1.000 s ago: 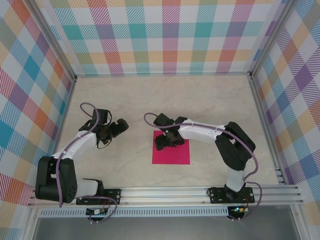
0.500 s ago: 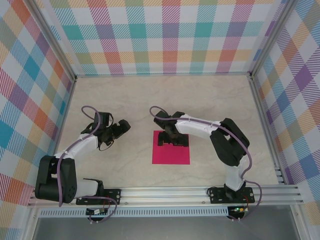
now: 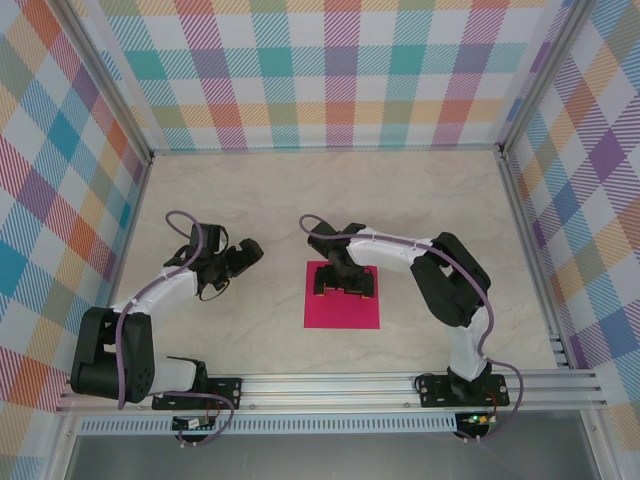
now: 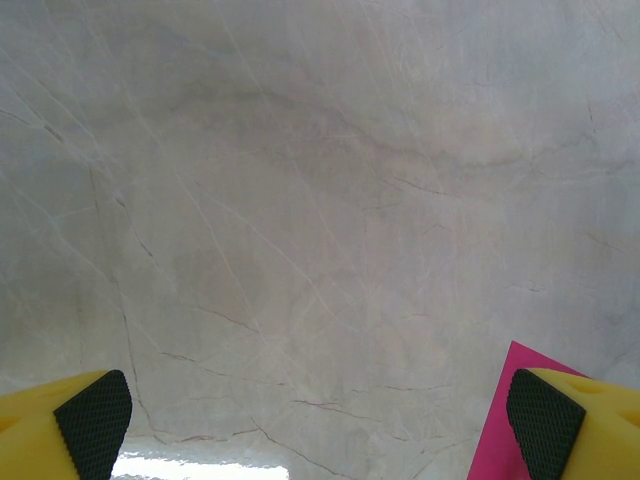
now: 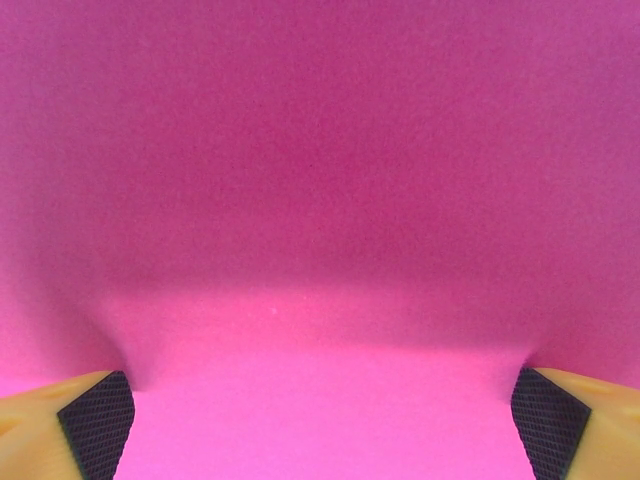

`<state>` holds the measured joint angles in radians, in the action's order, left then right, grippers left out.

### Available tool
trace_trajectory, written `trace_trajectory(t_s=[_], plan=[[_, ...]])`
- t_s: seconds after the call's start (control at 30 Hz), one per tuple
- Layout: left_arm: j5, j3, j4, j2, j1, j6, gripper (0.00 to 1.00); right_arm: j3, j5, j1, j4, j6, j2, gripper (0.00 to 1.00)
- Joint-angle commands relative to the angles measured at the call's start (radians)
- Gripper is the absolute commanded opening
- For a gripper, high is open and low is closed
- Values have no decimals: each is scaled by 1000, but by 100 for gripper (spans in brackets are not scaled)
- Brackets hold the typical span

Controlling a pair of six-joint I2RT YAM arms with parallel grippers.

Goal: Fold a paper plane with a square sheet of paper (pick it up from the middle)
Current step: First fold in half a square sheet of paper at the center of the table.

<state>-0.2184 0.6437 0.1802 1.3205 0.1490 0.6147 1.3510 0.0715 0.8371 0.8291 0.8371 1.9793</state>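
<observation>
The square sheet of paper (image 3: 342, 312) lies flat on the marble table, magenta-pink, with no crease showing. My right gripper (image 3: 345, 287) points down over the sheet's upper half, open. In the right wrist view the sheet (image 5: 320, 200) spreads under the right gripper (image 5: 320, 440), whose black pads (image 5: 95, 420) stand wide apart close above the paper with nothing between them. My left gripper (image 3: 245, 257) hovers open left of the sheet, apart from it. In the left wrist view the left gripper (image 4: 320, 425) is over bare table, and a corner of the sheet (image 4: 497, 435) shows by its right finger.
The pale marble table (image 3: 250, 200) is fenced by plaid walls (image 3: 330, 70) on three sides. An aluminium rail (image 3: 330, 388) carrying both arm bases runs along the near edge. Purple cables loop over both arms.
The right gripper shifted slightly right over the sheet's upper half and came closer to the paper. The left gripper moved a little toward the sheet.
</observation>
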Motion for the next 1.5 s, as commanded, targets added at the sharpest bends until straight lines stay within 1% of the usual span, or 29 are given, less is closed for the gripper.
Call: trace_trajectory(t_s=[0.0,0.13,0.33,0.53,0.7,0.73,0.8,0.87,0.9,0.93,0.97,1.03,1.2,1.33,1.43,1.47], plan=[[-1,-15,2,0,21,16,99,-26,-1,-6,2,-7,82,97],[-1,-15,5,0,26,19,99,-27,7,-5,14,-14,116,93],[4,-16,13,-1,31,23,99,-36,13,-7,3,-18,127,89],[4,-17,19,-4,35,25,99,-61,-33,-26,-39,-24,102,85],[5,-20,24,-12,39,27,99,-79,-42,-41,-83,-34,36,79],[6,-19,25,-12,41,29,99,-83,-42,-43,-98,-39,16,76],[7,-22,25,-16,44,33,99,-87,-47,-44,-128,-50,-20,67],[3,-24,20,-18,53,39,98,-90,-61,-43,-161,-62,-54,55],[1,-26,17,-21,59,42,98,-95,-73,-44,-185,-69,-71,47],[-1,-27,12,-20,65,46,97,-108,-95,-44,-225,-80,-97,33],[-4,-29,9,-22,71,49,97,-128,-114,-46,-264,-83,-121,26],[-13,-34,-4,-22,87,57,96,-173,-167,-53,-367,-91,-176,19],[-35,-51,-54,-20,127,90,95,-244,-334,-87,-544,-95,-268,14],[-66,-61,-108,-15,160,121,91,-313,-524,-130,-705,-59,-308,15],[-79,-67,-154,-13,187,141,87,-370,-610,-158,-806,-13,-311,16],[-79,-66,-162,-12,196,145,86,-387,-621,-168,-823,-2,-308,17]])
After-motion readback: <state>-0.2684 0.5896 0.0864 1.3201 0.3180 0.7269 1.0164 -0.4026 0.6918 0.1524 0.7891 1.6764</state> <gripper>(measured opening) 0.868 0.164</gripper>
